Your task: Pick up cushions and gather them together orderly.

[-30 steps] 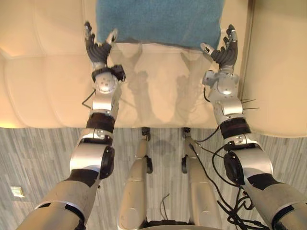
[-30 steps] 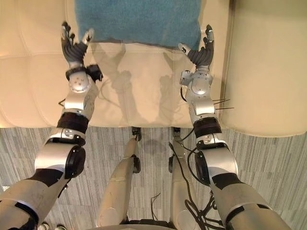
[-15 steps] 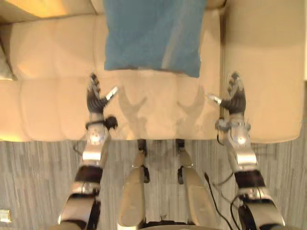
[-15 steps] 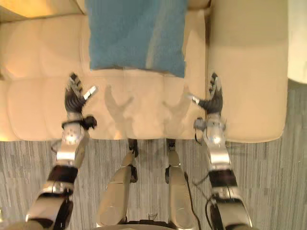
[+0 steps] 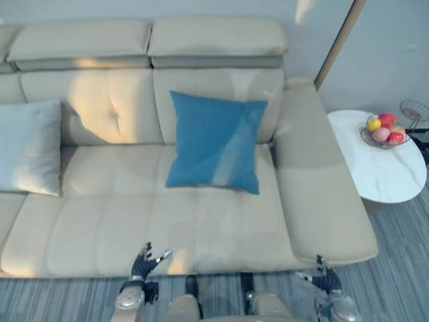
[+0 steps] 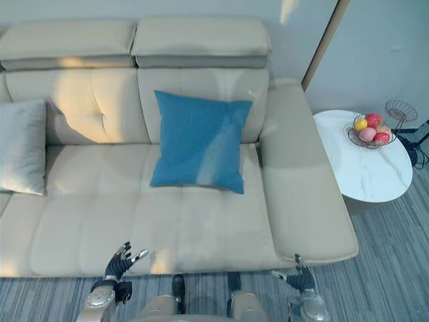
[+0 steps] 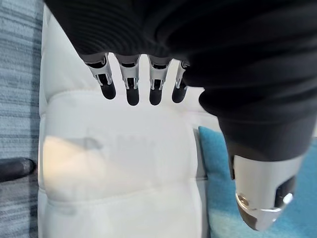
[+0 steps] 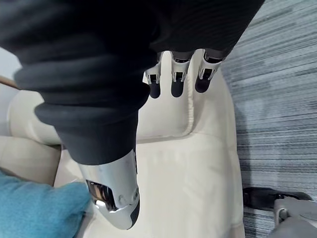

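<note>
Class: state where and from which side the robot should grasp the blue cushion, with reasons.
Likely its two side edges, left hand and right hand closing in from the front: the blue cushion leans against the backrest, leaving both sides free.

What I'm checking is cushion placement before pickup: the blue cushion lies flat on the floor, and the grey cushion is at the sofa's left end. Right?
Not quite. The blue cushion is on the sofa seat, leaning against the backrest, not on the floor; the left eye view shows it. The grey cushion is at the sofa's left end.
</note>
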Robot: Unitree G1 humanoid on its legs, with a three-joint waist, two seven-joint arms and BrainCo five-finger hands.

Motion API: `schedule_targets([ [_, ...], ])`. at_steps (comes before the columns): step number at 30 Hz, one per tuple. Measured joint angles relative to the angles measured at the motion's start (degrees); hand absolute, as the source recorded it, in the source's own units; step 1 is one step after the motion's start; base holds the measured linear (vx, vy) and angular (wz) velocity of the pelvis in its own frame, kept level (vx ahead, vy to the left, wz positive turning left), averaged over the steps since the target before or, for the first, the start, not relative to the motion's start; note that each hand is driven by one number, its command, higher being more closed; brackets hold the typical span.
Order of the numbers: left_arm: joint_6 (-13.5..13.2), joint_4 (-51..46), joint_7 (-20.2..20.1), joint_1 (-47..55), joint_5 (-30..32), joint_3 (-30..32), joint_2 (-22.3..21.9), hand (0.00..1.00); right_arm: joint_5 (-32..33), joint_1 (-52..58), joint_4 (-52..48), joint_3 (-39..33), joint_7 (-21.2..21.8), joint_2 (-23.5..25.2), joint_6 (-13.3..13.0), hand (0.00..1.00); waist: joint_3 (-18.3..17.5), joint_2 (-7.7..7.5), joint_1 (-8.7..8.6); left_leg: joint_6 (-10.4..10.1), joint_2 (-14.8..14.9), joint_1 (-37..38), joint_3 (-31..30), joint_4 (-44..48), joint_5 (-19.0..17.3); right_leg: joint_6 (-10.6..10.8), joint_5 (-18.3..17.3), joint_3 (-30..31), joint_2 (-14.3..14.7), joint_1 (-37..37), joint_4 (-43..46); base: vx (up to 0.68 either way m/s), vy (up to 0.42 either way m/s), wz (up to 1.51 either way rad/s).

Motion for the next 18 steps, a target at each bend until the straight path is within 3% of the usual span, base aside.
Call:
schedule_targets([
  [3, 0.1, 2.6, -0.5, 2.1, 1.0, 0.7, 0.0, 0.0, -3.6, 0.3, 3.1, -1.5, 0.2, -0.6, 0.7, 0.0, -0.8, 0.25, 0.18, 0.2, 0.0, 2.4, 2.4, 0.6, -1.2, 0.2, -1.8, 0.9, -0.3, 0.0, 3.3, -0.01, 0.034, -0.38],
  [4, 0.2, 3.0, -0.5, 2.4, 1.2, 0.6, -0.2, 0.0, -5.9, 0.5, 4.7, -1.6, 0.3, -0.4, 1.4, 0.0, -0.5, -0.13, 0.24, 1.1, 0.4, 0.7, 3.1, 5.2, -2.9, 1.8, -4.9, -2.0, -2.1, -2.9, 11.7, -0.1, -0.039, -0.09],
  [5, 0.2, 3.4, -0.4, 1.8, 1.2, 0.7, -0.3, 0.0, -6.0, 0.6, 5.0, -1.3, 0.3, 0.4, 1.5, 0.0, 0.1, -0.11, 0.11, 1.1, 0.8, -0.5, 2.6, 8.5, -4.0, 0.2, -9.8, -3.2, -3.2, -7.4, 27.6, -0.11, -0.062, 0.02],
  [8, 0.2, 3.0, -0.4, 0.8, 1.2, 0.8, -0.3, 0.0, -6.0, 1.6, 5.3, -1.0, 0.5, 0.9, 1.6, 0.0, -0.3, -2.56, 0.26, -0.3, 1.7, -4.4, 0.7, 15.5, -5.8, 2.4, -14.0, -2.4, -6.6, -8.6, 47.2, -0.08, -0.199, 0.31],
  [10, 0.4, 2.9, -0.3, 0.1, 1.1, 1.3, -0.8, 0.0, -6.0, 0.4, 5.4, -1.3, 0.3, 0.5, 1.5, 0.0, 0.0, -3.77, 0.19, -0.8, 2.5, -7.0, 0.2, 18.9, -6.1, 4.4, -14.8, -3.0, -5.9, -9.6, 47.6, -0.13, -0.275, 0.09],
  [11, 0.9, 3.1, -0.3, 0.0, 1.1, 1.4, -3.0, 0.0, -5.9, -0.4, 5.4, -1.5, -0.1, 0.0, 1.8, 0.0, -0.2, -1.53, 1.3, -1.5, 5.4, -8.2, -0.2, 17.2, -4.5, 5.2, -16.7, -3.0, -3.0, -8.3, 43.2, -0.22, -0.328, -0.14],
  [12, 0.7, 2.7, -0.3, 0.1, 0.9, 1.4, -3.8, 0.0, -5.5, -1.0, 5.1, -1.2, -0.3, -0.2, 2.0, 0.0, 0.0, -1.6, 2.22, -3.4, 6.5, -8.9, 1.1, 15.3, -1.9, 4.8, -20.3, -2.2, -2.8, -7.7, 42.8, -0.21, -0.269, -0.13],
  [13, 0.8, 2.8, -0.2, -0.1, 0.8, 1.1, -4.0, 0.0, -5.4, -1.2, 5.1, -0.9, -0.2, -0.1, 2.0, 0.0, 0.2, -2.03, 2.29, -3.6, 5.9, -9.9, 1.1, 15.2, -1.2, 4.2, -22.2, -1.8, -3.6, -7.2, 42.8, -0.24, -0.357, -0.05],
  [14, 0.9, 2.6, 0.0, -1.5, 0.6, 0.3, -4.0, 0.0, -5.1, -2.3, 5.1, -0.5, -0.2, 0.2, 2.1, 0.0, 0.0, -3.82, 2.5, -4.6, 5.9, -12.0, 0.8, 15.2, 0.6, 0.4, -26.8, -2.5, -3.4, -6.8, 37.5, -0.26, -0.353, 0.14],
  [16, 1.0, 2.1, 0.1, -2.5, 0.4, -2.0, -5.9, 0.0, -3.4, -4.2, 5.3, -0.6, -1.2, -0.8, 2.3, 0.0, 1.5, 0.5, 2.65, -5.8, 9.2, -14.8, -1.7, 10.9, 5.1, -3.7, -23.9, -7.2, 0.3, -8.8, 34.9, -0.34, -0.317, 0.4],
  [18, 1.1, 2.1, 0.3, -2.5, 0.4, -2.0, -6.1, 0.0, -3.0, -4.5, 5.3, -0.6, -1.6, -0.1, 2.7, 0.0, 1.6, 0.53, 1.51, -5.7, 9.7, -14.3, 0.9, 8.9, 5.2, -5.4, -21.8, -9.5, -0.2, -9.4, 33.3, -0.27, -0.182, 0.63],
])
